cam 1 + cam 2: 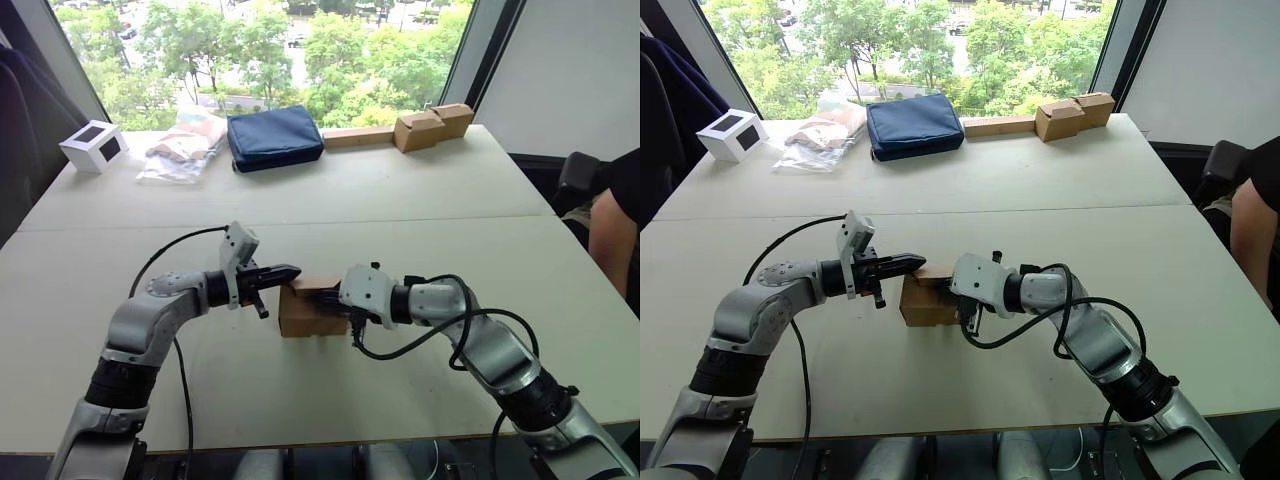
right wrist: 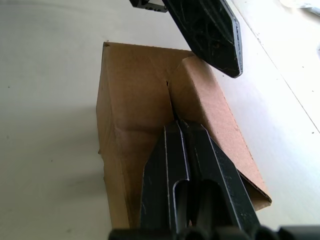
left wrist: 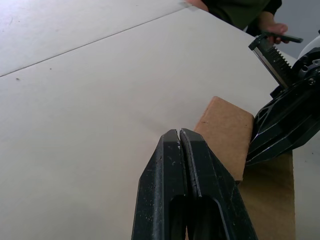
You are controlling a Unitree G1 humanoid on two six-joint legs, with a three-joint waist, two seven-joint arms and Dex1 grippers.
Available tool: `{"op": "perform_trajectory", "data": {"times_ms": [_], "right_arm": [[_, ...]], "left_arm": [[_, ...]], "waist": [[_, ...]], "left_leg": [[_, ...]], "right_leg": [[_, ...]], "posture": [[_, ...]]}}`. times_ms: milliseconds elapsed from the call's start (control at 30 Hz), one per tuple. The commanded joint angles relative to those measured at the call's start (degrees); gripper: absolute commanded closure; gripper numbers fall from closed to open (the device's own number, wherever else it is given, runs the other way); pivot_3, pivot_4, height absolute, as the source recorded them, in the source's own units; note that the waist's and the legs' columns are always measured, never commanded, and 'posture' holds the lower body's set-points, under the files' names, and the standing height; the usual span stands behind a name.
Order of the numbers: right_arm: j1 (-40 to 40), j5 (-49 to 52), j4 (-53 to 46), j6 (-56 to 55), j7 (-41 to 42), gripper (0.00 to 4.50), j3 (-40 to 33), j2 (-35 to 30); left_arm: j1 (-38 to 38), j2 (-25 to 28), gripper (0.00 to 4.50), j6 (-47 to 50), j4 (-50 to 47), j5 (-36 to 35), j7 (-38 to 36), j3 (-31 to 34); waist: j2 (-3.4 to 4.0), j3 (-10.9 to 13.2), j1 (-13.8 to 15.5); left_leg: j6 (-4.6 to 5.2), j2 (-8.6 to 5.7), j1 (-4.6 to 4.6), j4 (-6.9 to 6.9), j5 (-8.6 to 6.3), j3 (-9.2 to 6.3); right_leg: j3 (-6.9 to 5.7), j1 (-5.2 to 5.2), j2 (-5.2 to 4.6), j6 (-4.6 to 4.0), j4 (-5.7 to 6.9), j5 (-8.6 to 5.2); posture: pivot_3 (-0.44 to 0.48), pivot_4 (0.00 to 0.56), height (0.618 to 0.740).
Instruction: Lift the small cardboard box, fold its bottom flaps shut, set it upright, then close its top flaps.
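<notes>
Sitting on the near desk (image 1: 420,200), the box (image 1: 305,316) has both grippers on top: left gripper (image 3: 179,134) pressed together at 9 o'clock, right gripper (image 2: 181,125) pressed together at the flap (image 2: 207,107) seam. No writing shows.

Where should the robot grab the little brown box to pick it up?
Probably by its two flat side walls, one claw from each side. The small cardboard box sits on the table between the left claw and the right claw, both shut at its top. The top flaps look loose, so they'd bend.
</notes>
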Motion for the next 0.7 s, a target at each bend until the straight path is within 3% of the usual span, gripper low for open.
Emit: {"op": "perform_trajectory", "data": {"times_ms": [33,233,567,700], "right_arm": [[-0.32,0.65,-0.14,0.82,0.34,4.5,-1.73,0.45],[0.96,4.52,-5.22,4.92,2.96,4.5,-4.08,-1.2],[0.15,13.68,-7.34,12.29,1.4,4.5,-12.86,0.61],[0.04,12.34,-5.43,10.65,0.18,4.5,-12.09,0.83]], "left_arm": [[0.21,0.53,4.46,-1.66,-2.54,1.05,-0.71,-1.18],[0.81,1.79,4.46,-5.03,-3.16,5.22,-1.92,-4.91],[-0.45,1.65,4.46,-10.41,-0.61,8.34,-2.59,-5.0],[-1.43,0.21,4.46,-6.82,-2.54,3.65,-1.69,-1.83]], "waist": [[0.0,0.0,0.01],[0.0,0.0,0.02],[0.0,0.0,0.02],[0.0,0.0,0.01]], "left_leg": [[0.0,0.0,0.01,0.0,0.0,0.0],[0.0,0.0,0.03,0.0,0.0,0.0],[0.01,0.0,0.08,0.0,-0.01,-0.02],[0.01,0.0,0.07,0.0,-0.01,-0.01]], "right_leg": [[0.0,0.01,0.0,0.0,0.0,0.0],[0.0,0.04,-0.02,0.0,-0.01,0.0],[0.0,0.09,-0.04,0.0,-0.02,0.0],[0.01,0.09,-0.04,0.0,-0.02,0.0]], "posture": [[0.0,0.15,0.74],[0.0,0.15,0.74],[0.0,0.15,0.74],[0.0,0.15,0.74]]}}
